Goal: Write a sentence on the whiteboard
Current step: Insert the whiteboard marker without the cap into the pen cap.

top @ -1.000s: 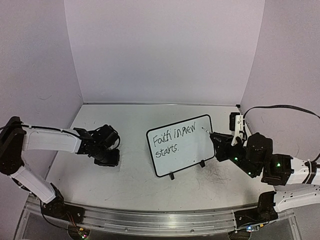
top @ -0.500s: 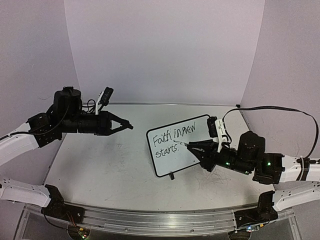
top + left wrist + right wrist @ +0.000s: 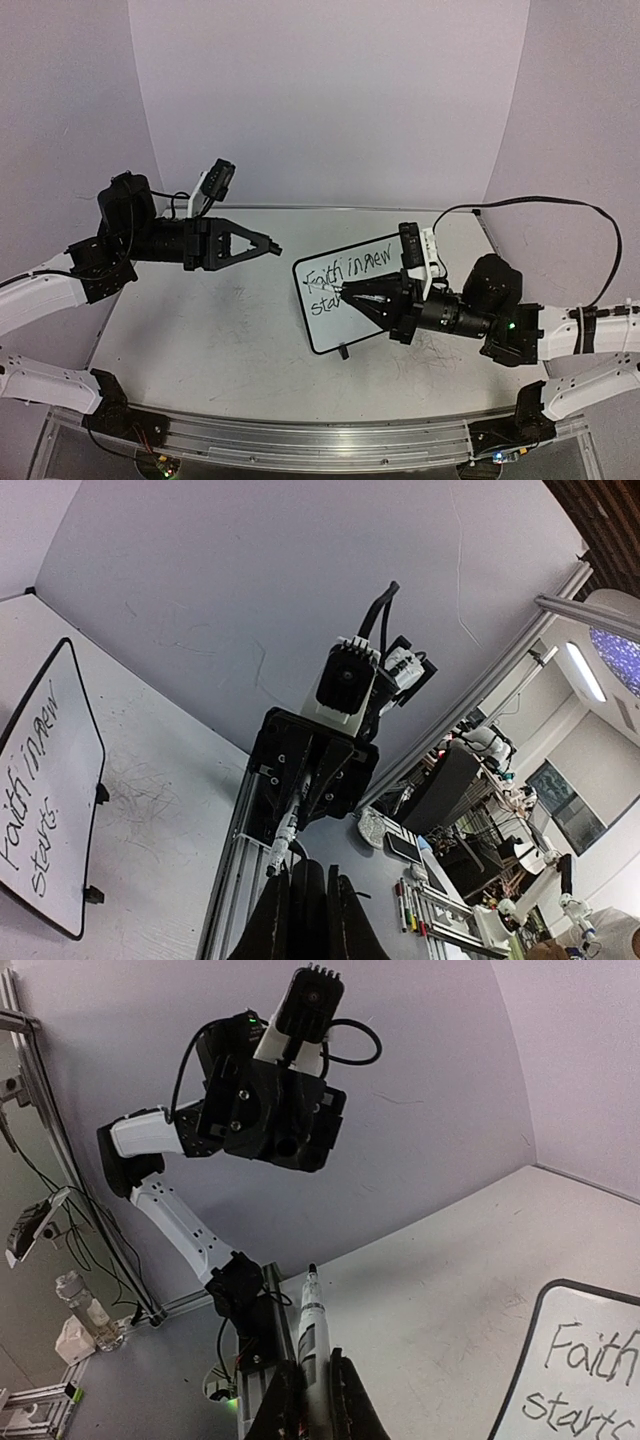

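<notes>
Top view: the whiteboard (image 3: 335,328) stands at the centre of the worktop (image 3: 220,340), with the sentence (image 3: 345,268) in two lines on its face. The right jaws come in from the lower right, narrow, their tip over the board's left half. The left jaws hang above the worktop at centre left, pressed together.

Left wrist view: the left jaws sit bottom centre, closed on nothing; the whiteboard (image 3: 75,830) lies at the left edge.

Right wrist view: the right jaws at bottom centre clamp a marker (image 3: 311,1310); the whiteboard (image 3: 590,1315) shows at lower right.
</notes>
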`<state>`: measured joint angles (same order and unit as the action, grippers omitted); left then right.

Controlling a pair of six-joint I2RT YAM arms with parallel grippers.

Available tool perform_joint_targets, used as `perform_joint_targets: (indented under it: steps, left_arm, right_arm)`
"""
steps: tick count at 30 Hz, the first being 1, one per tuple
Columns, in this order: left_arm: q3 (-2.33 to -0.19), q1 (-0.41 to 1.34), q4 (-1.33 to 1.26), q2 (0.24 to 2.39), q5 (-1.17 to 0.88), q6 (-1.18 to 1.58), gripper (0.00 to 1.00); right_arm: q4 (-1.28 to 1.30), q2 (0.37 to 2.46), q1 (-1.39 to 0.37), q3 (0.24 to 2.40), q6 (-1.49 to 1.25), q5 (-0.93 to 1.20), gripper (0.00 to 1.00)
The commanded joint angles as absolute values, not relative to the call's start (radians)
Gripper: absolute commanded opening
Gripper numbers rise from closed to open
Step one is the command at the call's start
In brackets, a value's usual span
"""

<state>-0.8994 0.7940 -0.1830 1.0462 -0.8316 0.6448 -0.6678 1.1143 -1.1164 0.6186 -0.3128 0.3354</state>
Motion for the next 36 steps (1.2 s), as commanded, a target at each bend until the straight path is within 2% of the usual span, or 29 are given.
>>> perform_joint_targets:
  steps: [1, 14, 36]
  left_arm:
    - [-0.899, 0.8, -0.279, 1.048, -0.898, 0.647, 0.0]
    - [-0.879, 0.814, -0.32, 1.036, -0.888, 0.676, 0.0]
    - [-0.858, 0.819, -0.352, 1.01, -0.864, 0.692, 0.0]
  right_arm:
    - [-0.866, 1.143, -1.12, 0.671, -0.359, 0.392, 0.0]
    - [-0.953, 1.226, -1.13, 0.737, -0.377, 0.417, 0.0]
    - [-0.908, 1.261, -1.134, 0.763, -0.37, 0.367, 0.0]
